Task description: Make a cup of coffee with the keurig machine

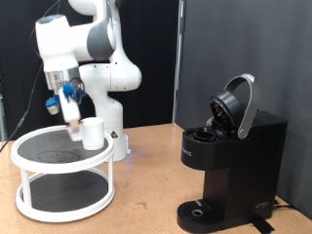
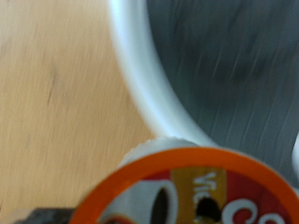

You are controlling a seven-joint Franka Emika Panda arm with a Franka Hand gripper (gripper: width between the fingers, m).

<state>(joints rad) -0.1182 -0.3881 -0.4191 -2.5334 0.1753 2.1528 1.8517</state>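
My gripper (image 1: pixel 70 109) hangs over a white two-tier round stand (image 1: pixel 39 168), shut on a small coffee pod (image 1: pixel 72 119). In the wrist view the pod's orange-rimmed lid with a coffee-cup picture (image 2: pixel 196 191) fills the bottom, blurred, above the stand's white rim (image 2: pixel 140 84). The white cup (image 1: pixel 93 133) stands on the stand's top tier just to the exterior view's right of the gripper. The black keurig machine (image 1: pixel 239 161) stands at the exterior view's right with its domed lid (image 1: pixel 237 102) raised open. Its round drip tray (image 1: pixel 200 210) is bare.
The stand's top tier is a dark mesh (image 2: pixel 234 56). The wooden table (image 2: pixel 56 103) lies between the stand and the machine. The white robot base (image 1: pixel 109 97) rises behind the stand. A dark panel (image 1: pixel 244 49) backs the machine.
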